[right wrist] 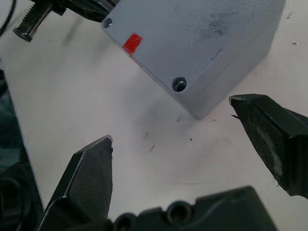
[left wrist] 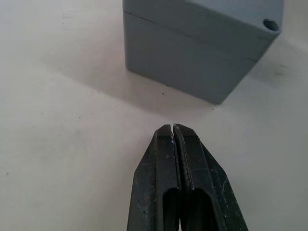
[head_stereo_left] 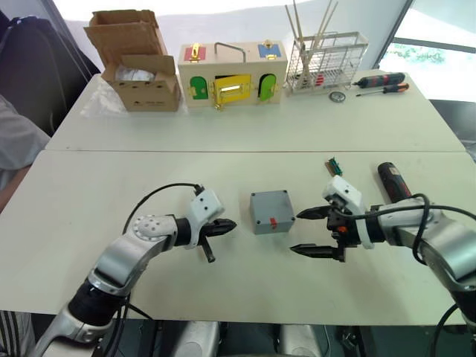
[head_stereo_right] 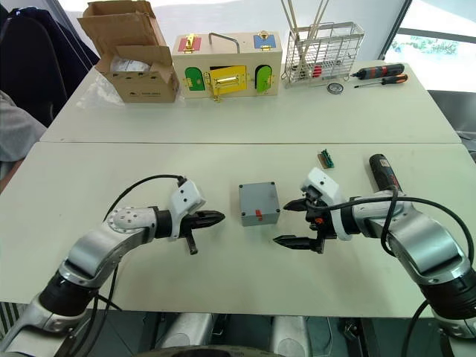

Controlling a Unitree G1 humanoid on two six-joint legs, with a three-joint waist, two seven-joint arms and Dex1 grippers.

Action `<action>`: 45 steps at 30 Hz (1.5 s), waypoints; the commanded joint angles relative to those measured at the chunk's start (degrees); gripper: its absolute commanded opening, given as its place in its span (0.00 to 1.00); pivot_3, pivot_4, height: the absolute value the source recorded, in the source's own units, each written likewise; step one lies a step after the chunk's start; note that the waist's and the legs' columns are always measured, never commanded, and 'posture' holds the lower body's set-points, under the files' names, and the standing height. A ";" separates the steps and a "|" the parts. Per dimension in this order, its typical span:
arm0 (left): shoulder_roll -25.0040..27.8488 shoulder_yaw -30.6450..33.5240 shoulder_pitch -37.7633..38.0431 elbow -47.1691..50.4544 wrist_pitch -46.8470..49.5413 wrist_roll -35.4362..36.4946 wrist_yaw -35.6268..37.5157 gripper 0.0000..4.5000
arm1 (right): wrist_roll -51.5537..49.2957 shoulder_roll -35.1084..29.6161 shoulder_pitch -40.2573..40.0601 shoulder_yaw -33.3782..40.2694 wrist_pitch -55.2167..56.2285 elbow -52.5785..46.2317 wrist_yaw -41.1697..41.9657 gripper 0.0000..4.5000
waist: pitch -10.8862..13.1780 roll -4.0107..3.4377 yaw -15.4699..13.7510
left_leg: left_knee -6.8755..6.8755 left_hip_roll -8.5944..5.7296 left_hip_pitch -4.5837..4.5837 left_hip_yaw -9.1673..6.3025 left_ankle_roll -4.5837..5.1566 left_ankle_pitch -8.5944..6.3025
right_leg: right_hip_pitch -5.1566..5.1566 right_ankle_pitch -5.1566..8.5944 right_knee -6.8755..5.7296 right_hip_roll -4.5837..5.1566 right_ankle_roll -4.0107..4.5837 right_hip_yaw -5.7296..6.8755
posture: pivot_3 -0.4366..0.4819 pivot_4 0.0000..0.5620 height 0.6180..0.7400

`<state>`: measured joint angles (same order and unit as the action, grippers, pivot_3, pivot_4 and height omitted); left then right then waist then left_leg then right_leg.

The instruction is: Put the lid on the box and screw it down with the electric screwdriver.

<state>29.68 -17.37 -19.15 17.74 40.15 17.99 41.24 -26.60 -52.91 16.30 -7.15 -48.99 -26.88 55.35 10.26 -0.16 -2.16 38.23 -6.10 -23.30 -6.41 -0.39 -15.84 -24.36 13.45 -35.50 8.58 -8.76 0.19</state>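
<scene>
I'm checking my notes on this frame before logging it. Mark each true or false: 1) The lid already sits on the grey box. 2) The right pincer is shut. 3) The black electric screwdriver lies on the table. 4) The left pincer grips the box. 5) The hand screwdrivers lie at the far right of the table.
1) True: the shallow grey plastic lid sits on the small square grey plastic box.
2) False: the right pincer is open, beside the box.
3) True: the thick black electric screwdriver lies on the table by the right arm.
4) False: the left pincer is shut, empty, short of the box.
5) True: the slim red-and-black hand screwdrivers lie there.
</scene>
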 commanded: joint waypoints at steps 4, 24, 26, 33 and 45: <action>-2.41 -1.88 -4.45 -4.24 -4.15 -2.64 1.50 0.00 | -0.14 3.07 0.75 -1.79 -0.57 -1.86 -2.35 0.99 | 0.00 0.00 0.05 | 0.00 -0.01 0.00 0.01 0.00 0.00 | 0.00 0.00 0.01 0.01 0.00 0.00 | 0.48 0.27 1.00; -0.96 1.83 -6.49 -11.74 -10.27 -8.53 4.83 0.00 | 2.89 -1.75 -1.32 0.66 0.50 -5.50 -5.57 0.99 | -0.03 0.03 0.82 | 0.00 -0.02 0.00 0.03 -0.01 0.02 | -0.04 -0.01 -0.05 0.00 -0.01 0.00 | 0.48 0.27 1.00; 1.39 2.41 -2.86 -5.92 -7.65 -6.67 6.21 0.00 | 5.38 -1.53 -0.21 -0.86 5.35 -1.52 -4.82 0.99 | -0.04 0.03 1.41 | -0.01 0.00 0.01 0.02 -0.02 0.02 | -0.05 -0.01 -0.08 -0.01 -0.01 0.01 | 0.48 0.27 1.00; 1.84 1.20 2.95 3.55 -1.99 -3.52 6.56 0.00 | 9.42 2.04 3.79 -5.80 12.36 5.13 -1.63 0.99 | -0.04 0.04 1.27 | -0.01 -0.01 0.00 0.01 -0.02 0.02 | -0.05 0.00 -0.09 0.01 -0.01 0.00 | 0.48 0.27 1.00; -5.88 -0.97 -3.65 -8.48 -7.58 -7.08 3.52 0.00 | 8.05 5.07 2.58 -7.00 5.98 -0.42 -1.45 0.99 | -0.05 0.05 1.30 | 0.01 -0.03 0.01 -0.03 -0.03 0.03 | -0.01 0.00 -0.08 0.02 -0.01 0.01 | 0.48 0.27 1.00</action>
<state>24.26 -18.66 -21.49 9.55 34.36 11.70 44.93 -17.16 -48.39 19.07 -14.69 -42.58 -23.69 53.88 10.21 -0.10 -0.86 38.24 -6.14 -23.29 -6.45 -0.42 -15.81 -24.37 13.45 -35.58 8.60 -8.77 0.20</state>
